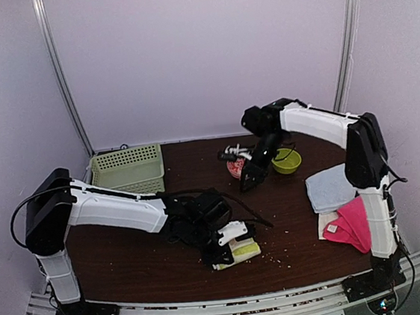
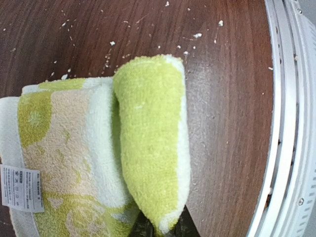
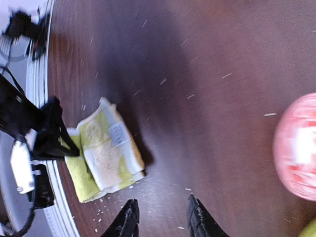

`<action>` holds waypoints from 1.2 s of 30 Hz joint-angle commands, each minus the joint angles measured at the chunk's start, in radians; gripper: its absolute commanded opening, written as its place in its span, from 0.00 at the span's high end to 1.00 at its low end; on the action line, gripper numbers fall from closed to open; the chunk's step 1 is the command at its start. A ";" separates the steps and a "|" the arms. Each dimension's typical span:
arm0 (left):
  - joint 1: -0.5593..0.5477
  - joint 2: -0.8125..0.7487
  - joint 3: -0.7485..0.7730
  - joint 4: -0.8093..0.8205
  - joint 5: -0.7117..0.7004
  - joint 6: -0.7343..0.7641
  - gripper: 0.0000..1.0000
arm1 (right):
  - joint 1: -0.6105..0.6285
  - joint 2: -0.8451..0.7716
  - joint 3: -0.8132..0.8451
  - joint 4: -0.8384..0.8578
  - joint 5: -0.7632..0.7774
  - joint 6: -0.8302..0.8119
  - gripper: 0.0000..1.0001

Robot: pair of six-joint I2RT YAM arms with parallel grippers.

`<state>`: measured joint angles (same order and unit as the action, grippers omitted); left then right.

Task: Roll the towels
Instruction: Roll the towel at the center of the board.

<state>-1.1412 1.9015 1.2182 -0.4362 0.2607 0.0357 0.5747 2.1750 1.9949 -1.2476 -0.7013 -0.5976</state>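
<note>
The yellow towel [image 1: 245, 251] [image 2: 74, 148] [image 3: 106, 153] lies near the table's front edge, partly folded, with one edge rolled over into a thick fold [image 2: 153, 143]. My left gripper [image 1: 222, 257] [image 2: 165, 228] is shut on the end of that fold, and the cloth hides most of both fingers. My right gripper [image 1: 248, 180] [image 3: 163, 219] hangs open above the bare table further back, holding nothing. On the right side a light blue towel [image 1: 329, 188] lies flat. A bright pink towel [image 1: 352, 225] is bunched on a cream towel [image 1: 326, 224].
A green plastic basket [image 1: 128, 168] stands at the back left. A pink bowl [image 1: 235, 167] [image 3: 296, 148] and a yellow-green bowl [image 1: 286, 161] sit at the back middle, close to my right gripper. Pale crumbs dot the wood. The metal front rail [image 2: 291, 123] runs right beside the yellow towel.
</note>
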 commanded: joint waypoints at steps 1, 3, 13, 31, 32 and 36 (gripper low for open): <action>0.060 0.068 0.041 -0.011 0.266 -0.025 1.00 | -0.146 -0.328 0.055 0.142 -0.058 0.118 0.65; 0.084 0.083 0.042 0.002 0.324 -0.037 1.00 | -0.171 -0.465 -0.073 0.279 -0.125 0.195 0.63; 0.185 0.216 0.073 -0.024 0.471 -0.088 1.00 | 0.104 -0.794 -0.438 0.161 -0.150 -0.192 0.55; 0.192 0.269 0.084 -0.050 0.466 -0.084 0.97 | 0.666 -0.574 -0.985 0.750 0.820 -0.096 0.55; 0.192 0.272 0.086 -0.049 0.465 -0.086 0.97 | 0.672 -0.568 -0.995 0.774 0.836 -0.097 0.54; 0.192 0.283 0.086 -0.045 0.475 -0.087 0.96 | 0.677 -0.559 -1.016 0.828 0.865 -0.106 0.53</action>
<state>-0.9478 2.1139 1.3197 -0.4458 0.8116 -0.0513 1.2392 1.6184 0.9871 -0.5411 0.0547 -0.7048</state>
